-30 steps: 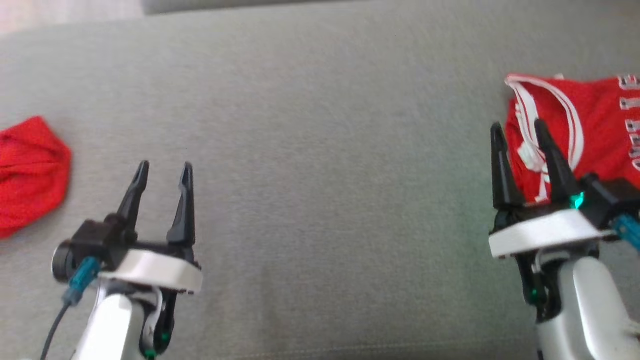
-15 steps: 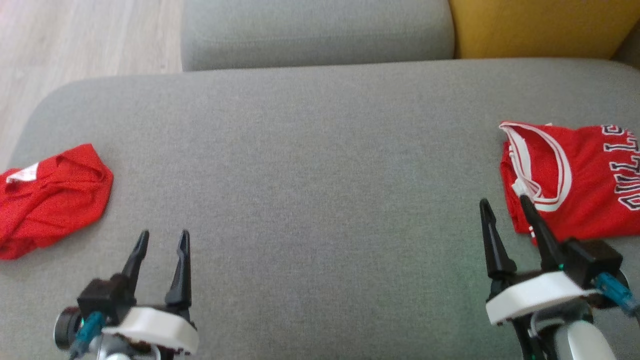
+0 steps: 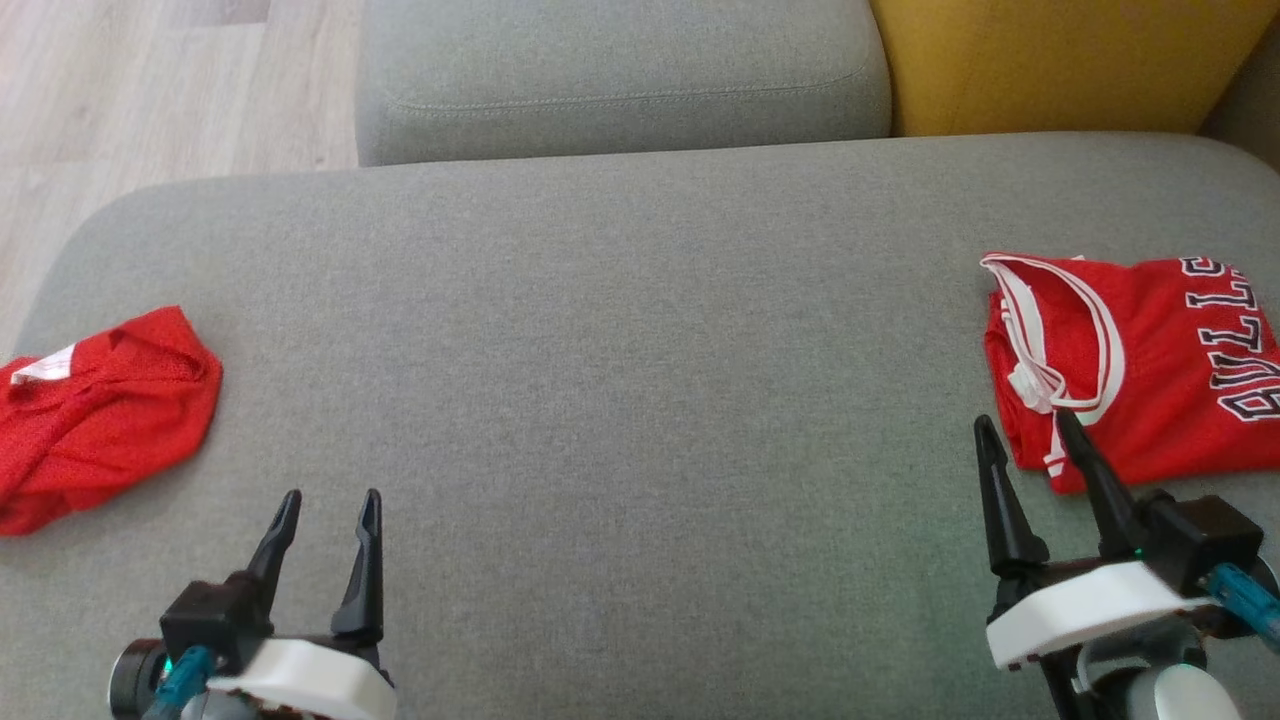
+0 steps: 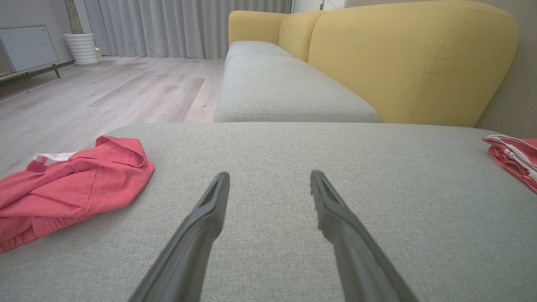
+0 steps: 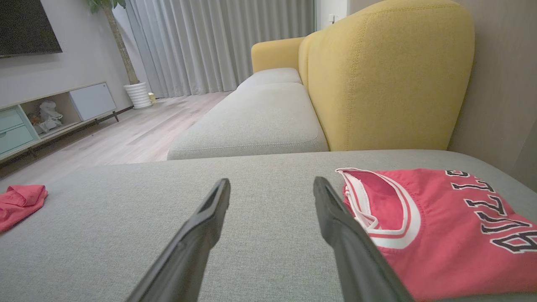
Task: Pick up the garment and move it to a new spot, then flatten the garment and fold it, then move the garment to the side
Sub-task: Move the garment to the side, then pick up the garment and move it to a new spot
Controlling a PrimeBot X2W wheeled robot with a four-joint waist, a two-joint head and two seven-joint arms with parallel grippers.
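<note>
Left claw [image 3: 331, 495] and right claw [image 3: 1025, 420] both released, empty, low by the near edge of the grey seat [image 3: 620, 400].
Folded red jersey [image 3: 1150, 380] at the seat's right edge, lettering cut off by the frame. Right claw's outer finger overlapping the jersey's near corner; touching or above, cannot tell. Crumpled red garment [image 3: 100, 410] at the left edge, partly cut off, white tag [image 3: 42, 368] showing.

A folded red shirt [image 3: 1150, 400] is laid at the right of the grey sofa seat [image 3: 620, 400]. A bunched-up red cloth [image 3: 100, 425] is seen at the far left. The left gripper [image 3: 332, 495] and right gripper [image 3: 1025, 420] are seen below, fingers spread.
</note>
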